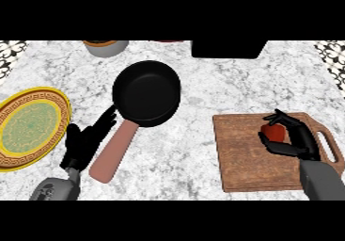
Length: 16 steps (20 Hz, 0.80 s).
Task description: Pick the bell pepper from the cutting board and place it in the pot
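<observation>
1. Right hand curled round bell pepper, pepper on cutting board w/ thumb & fingers either side. Could squirt out if I lift too quick.
2. Left hand relaxed, fingers straight, just beside pot handle; a bump shifts my target.
3. Pot's shallow, well left across surface; pepper may roll out.

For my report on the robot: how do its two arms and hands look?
Both forearms are grey and rounded, the left forearm and the right forearm. The left hand and the right hand are black, with slim jointed fingers. No cables show, but a black marking shows on the left forearm.
</observation>
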Each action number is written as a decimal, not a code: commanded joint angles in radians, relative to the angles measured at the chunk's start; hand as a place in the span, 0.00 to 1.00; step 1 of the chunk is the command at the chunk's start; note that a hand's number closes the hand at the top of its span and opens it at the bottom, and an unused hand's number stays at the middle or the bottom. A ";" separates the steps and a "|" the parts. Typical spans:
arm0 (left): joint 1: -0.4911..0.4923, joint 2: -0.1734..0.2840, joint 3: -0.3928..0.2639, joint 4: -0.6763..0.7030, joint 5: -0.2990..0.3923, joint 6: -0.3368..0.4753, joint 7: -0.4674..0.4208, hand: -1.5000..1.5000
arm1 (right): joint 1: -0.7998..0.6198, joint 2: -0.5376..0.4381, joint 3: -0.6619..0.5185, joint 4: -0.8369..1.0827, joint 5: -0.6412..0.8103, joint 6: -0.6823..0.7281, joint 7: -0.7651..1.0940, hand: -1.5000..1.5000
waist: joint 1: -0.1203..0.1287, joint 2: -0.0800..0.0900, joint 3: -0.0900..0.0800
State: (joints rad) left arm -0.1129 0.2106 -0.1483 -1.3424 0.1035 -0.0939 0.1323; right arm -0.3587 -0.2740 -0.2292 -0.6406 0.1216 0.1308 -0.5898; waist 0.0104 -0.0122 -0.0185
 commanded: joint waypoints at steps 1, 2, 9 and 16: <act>0.038 -0.026 -0.019 -0.069 -0.023 0.027 0.030 0.50 | 0.081 0.074 0.042 -0.083 0.029 -0.087 -0.024 1.00 | -0.011 0.009 0.018; 0.012 -0.025 0.004 0.026 -0.043 0.020 -0.034 0.50 | -0.005 0.013 0.015 0.038 0.026 -0.037 -0.063 1.00 | -0.005 0.014 0.019; 0.005 -0.003 0.044 -0.014 -0.009 -0.016 0.009 0.50 | 0.022 0.062 0.135 -0.163 0.073 0.028 -0.061 1.00 | -0.015 0.009 0.018; 0.025 -0.047 0.022 -0.052 -0.034 0.000 0.052 0.50 | 0.140 0.130 0.229 -0.592 0.107 -0.060 0.224 1.00 | -0.021 0.006 0.018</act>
State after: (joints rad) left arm -0.1002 0.1884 -0.1146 -1.3543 0.0766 -0.1099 0.1458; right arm -0.2933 -0.1590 -0.0529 -1.0120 0.2060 0.0943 -0.4935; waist -0.0054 -0.0040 -0.0019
